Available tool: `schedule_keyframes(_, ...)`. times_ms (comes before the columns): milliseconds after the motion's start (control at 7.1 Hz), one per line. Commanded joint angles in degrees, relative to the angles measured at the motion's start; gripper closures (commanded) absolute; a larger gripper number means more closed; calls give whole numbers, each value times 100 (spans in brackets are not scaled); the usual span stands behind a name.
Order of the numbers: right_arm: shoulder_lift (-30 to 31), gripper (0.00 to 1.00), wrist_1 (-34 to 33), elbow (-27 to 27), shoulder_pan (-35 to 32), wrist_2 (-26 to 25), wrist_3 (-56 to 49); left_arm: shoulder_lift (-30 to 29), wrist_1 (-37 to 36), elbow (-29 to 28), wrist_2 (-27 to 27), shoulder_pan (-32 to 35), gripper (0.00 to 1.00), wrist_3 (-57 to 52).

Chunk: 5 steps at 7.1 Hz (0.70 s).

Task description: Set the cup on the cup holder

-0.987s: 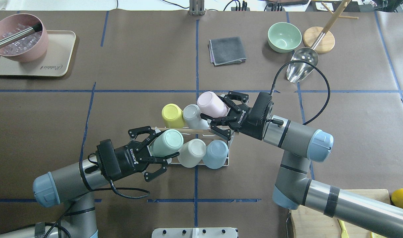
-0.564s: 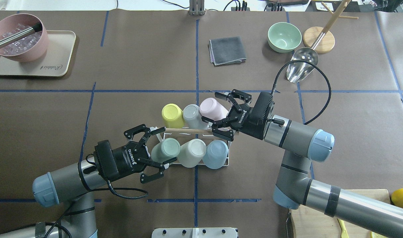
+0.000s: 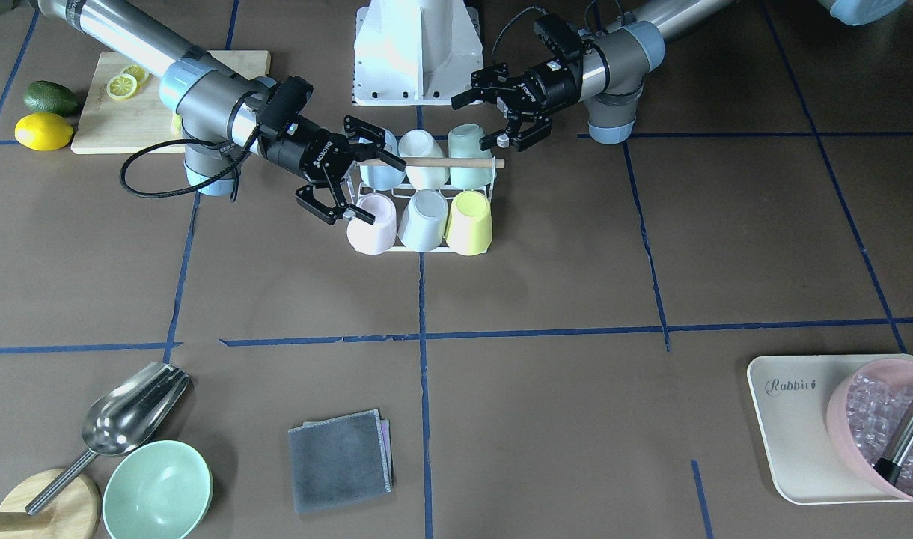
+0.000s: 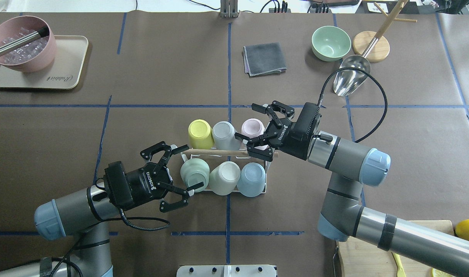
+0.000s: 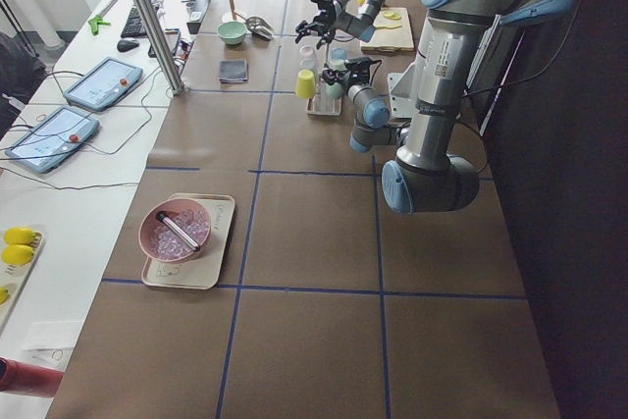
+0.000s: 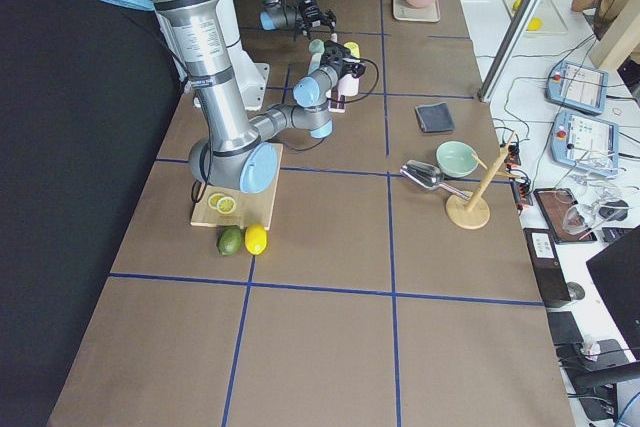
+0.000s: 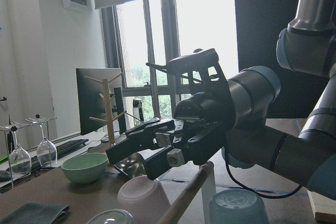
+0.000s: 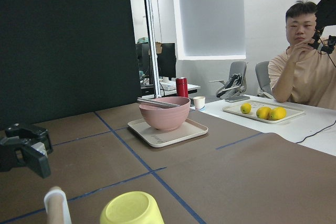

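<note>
The white wire cup holder (image 4: 219, 152) with its wooden rod stands mid-table. It carries six upside-down cups: yellow (image 4: 200, 132), grey (image 4: 225, 134) and pink (image 4: 253, 127) at the back, green (image 4: 195, 174), white (image 4: 225, 177) and blue (image 4: 251, 179) at the front. My left gripper (image 4: 194, 166) is open, its fingertips flanking the green cup's near side without gripping it. My right gripper (image 4: 245, 120) is open, its fingers spread around the pink cup (image 3: 370, 224). The left wrist view shows the right gripper (image 7: 152, 153) above the pink cup (image 7: 144, 198).
A pink bowl of ice (image 4: 21, 42) sits on a beige tray (image 4: 65, 77) at the far left. A grey cloth (image 4: 264, 58), a green bowl (image 4: 330, 43), a metal scoop (image 4: 351, 79) and a wooden stand (image 4: 371, 46) lie at the far right. A lemon (image 4: 467, 230) lies by the cutting board.
Both grippers held tilted cups one second ago. The green and pink cups now sit upside down on the holder, and both grippers have opened and drawn back a little.
</note>
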State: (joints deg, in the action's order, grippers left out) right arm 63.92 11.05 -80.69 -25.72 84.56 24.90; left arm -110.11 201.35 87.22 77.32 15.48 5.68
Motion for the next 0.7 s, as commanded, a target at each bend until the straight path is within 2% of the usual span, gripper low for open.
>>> schedule_keyframes(0,207,0,-748,-654,-74,52,462,16,-313,383,-32,434,0,21)
schedule_keyframes(141,287,0,-1362,-1050,-100,52,907,-1,-568,488,-24,629,0,65)
schedule_keyframes(282,444,0,-2465,-1785,-205,113,1312,-1,-927,655,-33,675,0,109)
schedule_keyframes(423,524,0,-3451,-2193,-484,566,1368,-1,-1340,804,-76,710,0,222)
schedule_keyframes(564,856,0,-3713,-2206,-678,831,1586,-1,-1849,1015,-103,797,0,276)
